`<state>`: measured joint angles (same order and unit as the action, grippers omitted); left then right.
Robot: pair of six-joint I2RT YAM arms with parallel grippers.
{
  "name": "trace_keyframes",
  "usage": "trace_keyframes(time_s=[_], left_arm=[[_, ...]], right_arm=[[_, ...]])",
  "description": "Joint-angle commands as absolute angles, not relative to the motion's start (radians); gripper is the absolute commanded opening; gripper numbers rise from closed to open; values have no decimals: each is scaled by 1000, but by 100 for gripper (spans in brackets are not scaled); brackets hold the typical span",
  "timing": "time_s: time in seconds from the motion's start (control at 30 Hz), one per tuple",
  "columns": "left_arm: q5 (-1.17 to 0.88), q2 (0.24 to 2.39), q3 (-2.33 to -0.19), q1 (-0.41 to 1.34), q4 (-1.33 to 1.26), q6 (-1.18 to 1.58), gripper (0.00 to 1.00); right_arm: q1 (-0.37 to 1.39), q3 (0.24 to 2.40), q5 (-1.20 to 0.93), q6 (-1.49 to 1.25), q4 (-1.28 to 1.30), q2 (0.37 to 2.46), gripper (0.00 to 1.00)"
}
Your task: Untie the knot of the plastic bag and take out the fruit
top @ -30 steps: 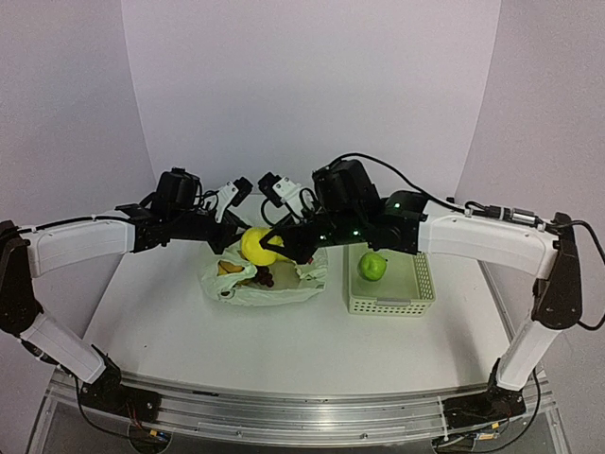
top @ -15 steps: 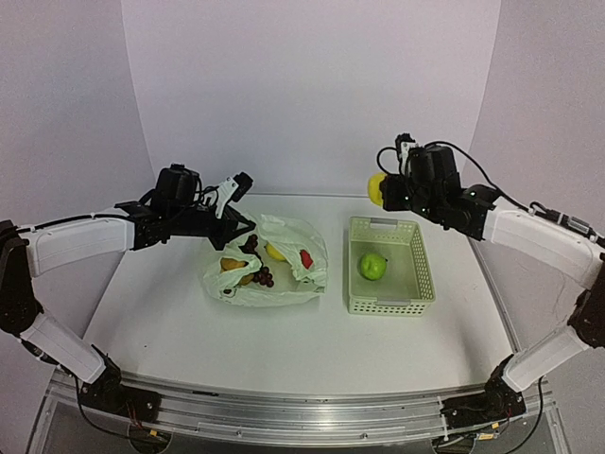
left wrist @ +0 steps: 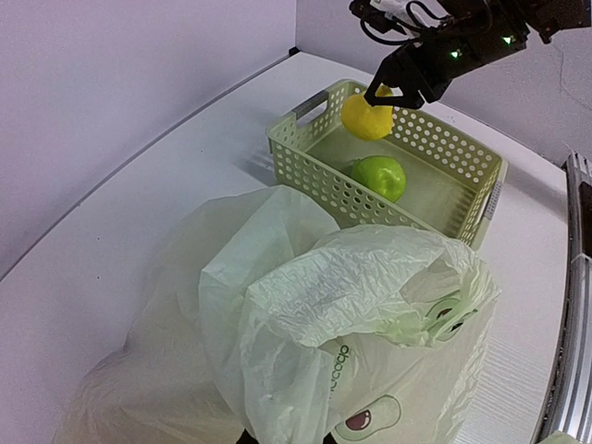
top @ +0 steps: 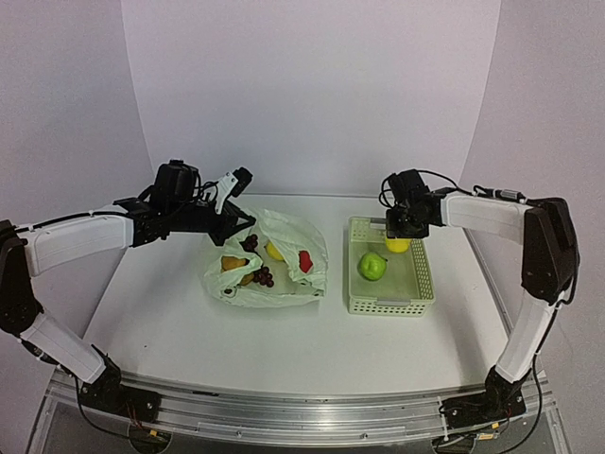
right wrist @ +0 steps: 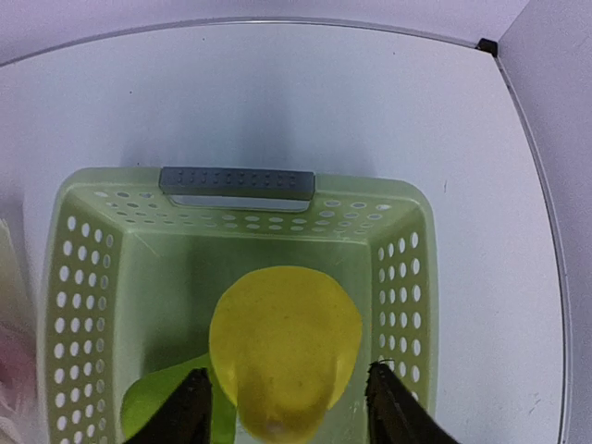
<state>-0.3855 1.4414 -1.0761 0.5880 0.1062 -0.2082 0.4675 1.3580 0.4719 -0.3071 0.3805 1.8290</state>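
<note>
Between right end effector (right wrist: 289, 407) fingers, spread slightly wider than it: yellow lemon (right wrist: 282, 342), at rim height over basket (right wrist: 236, 182); half a second ago it hung high behind the basket. Just below: green pear (top: 372, 267) on basket floor. Well off to its left: plastic bag (top: 284, 288), mouth open, grapes (top: 262, 276) and apple (top: 305, 260) inside, rim pinched by closed left end effector (top: 241, 225), unmoved.

We found the plastic bag (top: 269, 284) on the table (top: 189, 331) left of the basket (top: 390, 305), grapes (top: 262, 276) and an apple (top: 305, 260) inside it, a pear (top: 372, 267) in the basket, a lemon (top: 398, 244) in the right end effector.
</note>
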Motion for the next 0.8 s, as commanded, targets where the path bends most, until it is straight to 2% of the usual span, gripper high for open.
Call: trace_keyframes(time_s=[0.0, 0.07, 0.1, 0.23, 0.37, 0.5, 0.67, 0.77], left_arm=[[-389, 1439, -1121, 584, 95, -202, 0], [-393, 1440, -1117, 585, 89, -202, 0], [-396, 1440, -1114, 585, 84, -202, 0], [-414, 1436, -1109, 584, 75, -198, 0], [-428, 1427, -1102, 582, 95, -206, 0], [-421, 1419, -1096, 578, 171, -213, 0], [-402, 1403, -1073, 565, 190, -187, 0], [-411, 1399, -1080, 561, 191, -163, 0]], right_arm=[[472, 1466, 406, -297, 536, 1788, 65], [474, 1474, 374, -283, 554, 1759, 83], [478, 1477, 368, -275, 561, 1744, 86], [529, 1515, 389, -206, 589, 1682, 89], [714, 1598, 363, -75, 579, 1669, 83], [889, 1578, 63, -33, 402, 1691, 75], [1013, 1537, -59, -42, 128, 1789, 51], [1018, 1579, -50, -99, 106, 1877, 47]])
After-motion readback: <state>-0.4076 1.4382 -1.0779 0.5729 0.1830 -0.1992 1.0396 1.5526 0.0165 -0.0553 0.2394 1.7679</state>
